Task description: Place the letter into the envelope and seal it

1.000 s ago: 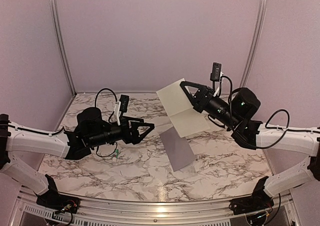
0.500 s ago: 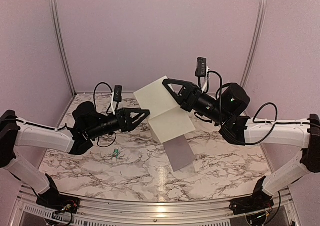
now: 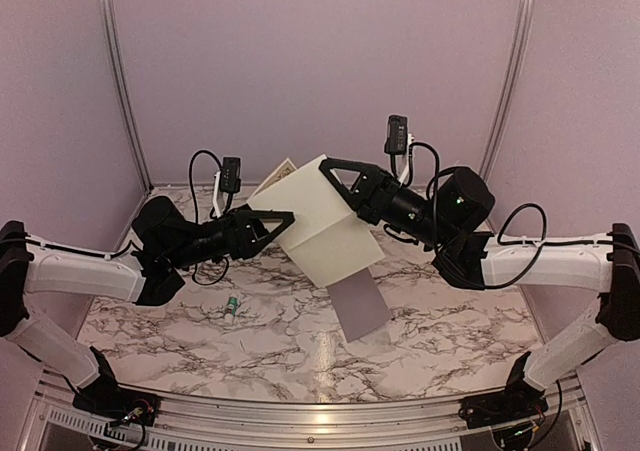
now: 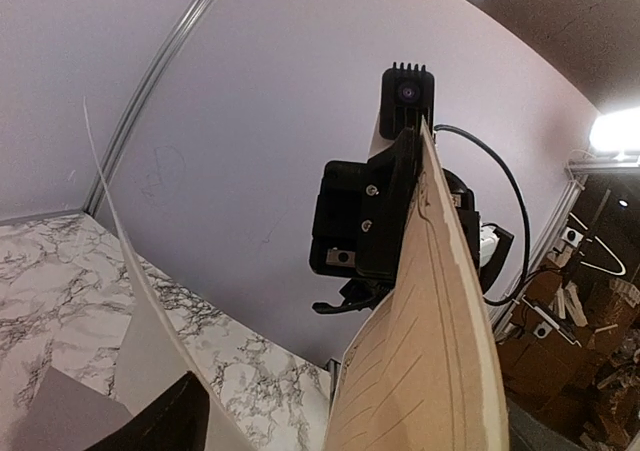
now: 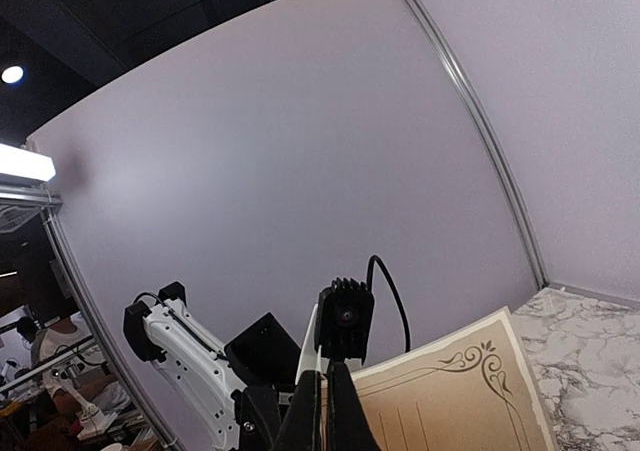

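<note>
**Letter held aloft between two arms, envelope flat below**

The marbled surface point(image 3: 200, 341) lay well beneath both sets of fingers. The letter point(image 3: 320, 226) hung in the air, partly unfolded, its upper edge pinched by the right fingers point(image 5: 346, 416), which were pressed together on it. The left fingers point(image 4: 165, 421) looked spread at its lower-left edge, with no grip yet. The grey envelope point(image 3: 360, 309) lay flat below the right fingers. Refolding probably called for the left fingers to close on the loose panel and press it flat against the other, with the right pinch firm so the sheet would not twist. A small tube point(image 3: 231, 308) lay under the left fingers.
</note>
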You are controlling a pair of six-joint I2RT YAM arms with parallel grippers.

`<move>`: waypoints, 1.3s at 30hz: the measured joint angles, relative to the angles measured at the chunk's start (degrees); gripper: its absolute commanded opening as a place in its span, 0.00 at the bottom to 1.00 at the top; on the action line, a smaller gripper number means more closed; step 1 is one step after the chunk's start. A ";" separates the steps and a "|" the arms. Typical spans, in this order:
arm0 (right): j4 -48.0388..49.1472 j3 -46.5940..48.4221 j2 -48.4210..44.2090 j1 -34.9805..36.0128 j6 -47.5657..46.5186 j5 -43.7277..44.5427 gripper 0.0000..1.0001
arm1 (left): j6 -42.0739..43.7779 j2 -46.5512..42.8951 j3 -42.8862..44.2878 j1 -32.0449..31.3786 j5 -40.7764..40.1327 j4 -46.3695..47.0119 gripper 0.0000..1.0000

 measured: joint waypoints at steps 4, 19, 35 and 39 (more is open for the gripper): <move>0.09 0.07 0.17 0.00 -0.09 0.09 0.00 | -0.63 -0.55 -0.02 0.02 1.18 1.70 0.61; -1.44 0.07 0.31 0.02 -4.31 2.34 0.75 | -2.75 -1.27 -0.74 0.02 2.49 4.33 0.05; -30.29 0.24 -10.69 -4.33 -30.53 -9.57 0.99 | -3.98 -3.32 -1.60 0.02 3.13 1.40 0.14; -33.33 0.09 -9.46 -4.42 -33.57 -14.73 0.98 | -5.05 -3.32 -1.60 0.02 3.08 -0.07 0.14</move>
